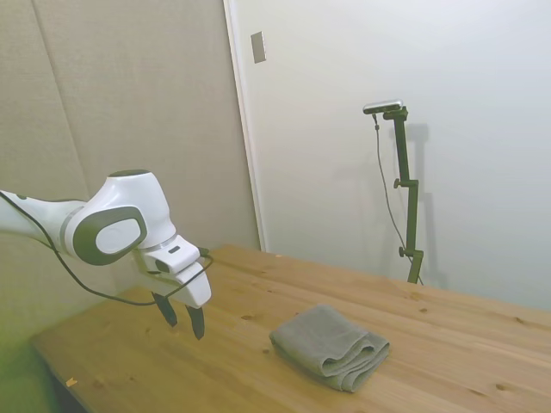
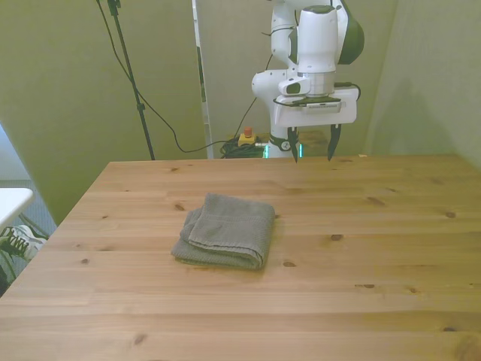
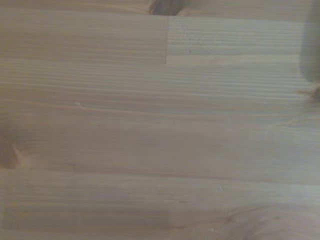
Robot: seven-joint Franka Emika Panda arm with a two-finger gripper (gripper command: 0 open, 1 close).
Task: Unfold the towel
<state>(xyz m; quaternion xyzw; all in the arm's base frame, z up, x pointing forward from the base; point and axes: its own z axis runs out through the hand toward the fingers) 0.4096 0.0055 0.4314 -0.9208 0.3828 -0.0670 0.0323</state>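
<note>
The towel (image 2: 225,230) is a grey-green terry cloth, folded into a thick rectangle, lying flat near the middle of the wooden table (image 2: 376,248). In the side view the towel (image 1: 330,346) shows its layered folds toward the camera. My gripper (image 2: 313,151) hangs open above the table's far edge, toward the front view's right of the towel and well apart from it. Seen from the side, the gripper (image 1: 182,320) points down with nothing between its fingers. The wrist view holds only blurred wood planks (image 3: 160,125).
A dark cable (image 1: 95,288) loops from the arm to the gripper. Behind the table's far edge sit cables and a small yellow box with a red button (image 2: 246,138). A shoe (image 2: 13,242) lies on the floor at the front view's left.
</note>
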